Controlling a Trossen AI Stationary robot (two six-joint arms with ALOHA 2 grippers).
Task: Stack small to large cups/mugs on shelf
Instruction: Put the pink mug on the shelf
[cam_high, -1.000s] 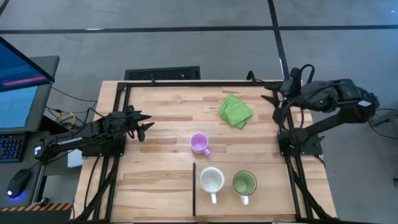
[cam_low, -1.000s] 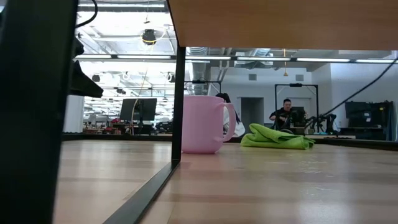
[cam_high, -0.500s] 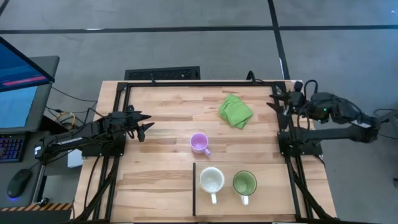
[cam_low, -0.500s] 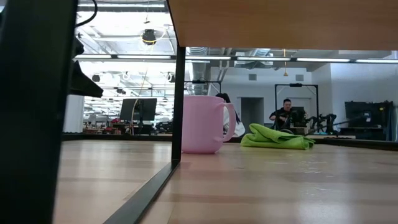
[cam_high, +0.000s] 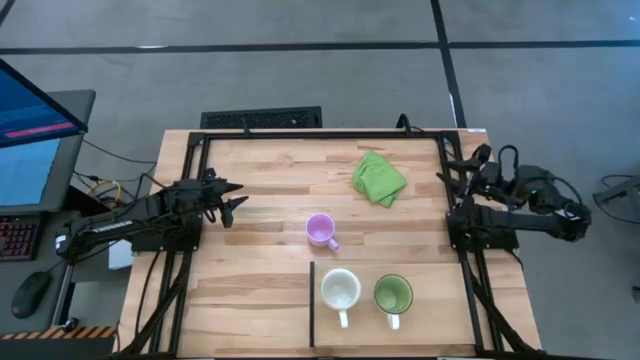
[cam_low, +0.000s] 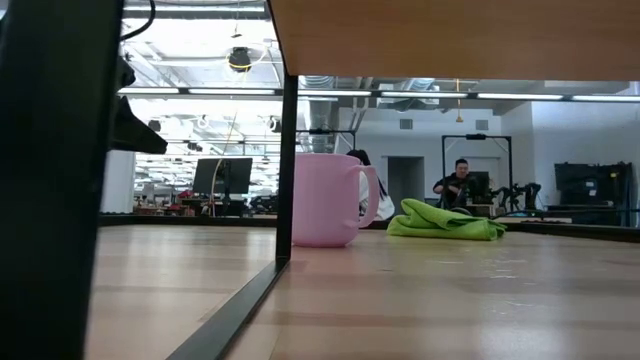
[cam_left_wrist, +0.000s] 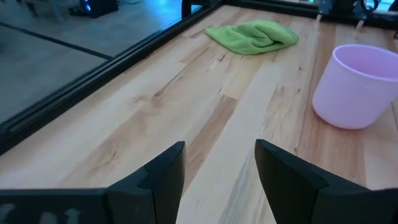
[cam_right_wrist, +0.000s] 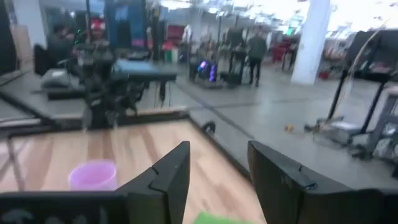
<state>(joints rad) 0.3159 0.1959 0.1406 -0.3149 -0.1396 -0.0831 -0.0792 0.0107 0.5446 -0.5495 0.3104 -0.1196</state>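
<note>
The fingers of the left gripper (cam_high: 233, 196) are seen apart, and nothing is held or touched between them. The fingers of the right gripper (cam_high: 452, 171) are also apart and empty.

The left arm is folded at the left edge of the table (cam_high: 260, 160), pointed toward the purple mug (cam_high: 320, 230). The right arm is folded at the right edge, above its base.

The purple mug is placed upright near the middle of the table, outside the shelf (cam_high: 430, 320). The white mug (cam_high: 340, 291) and the green mug (cam_high: 393, 295) are set side by side on the shelf, beside the black strip (cam_high: 312, 305). A green cloth (cam_high: 379, 178) is laid near the far edge. In the low view a person (cam_low: 459, 182) is seen in the room behind.
</note>
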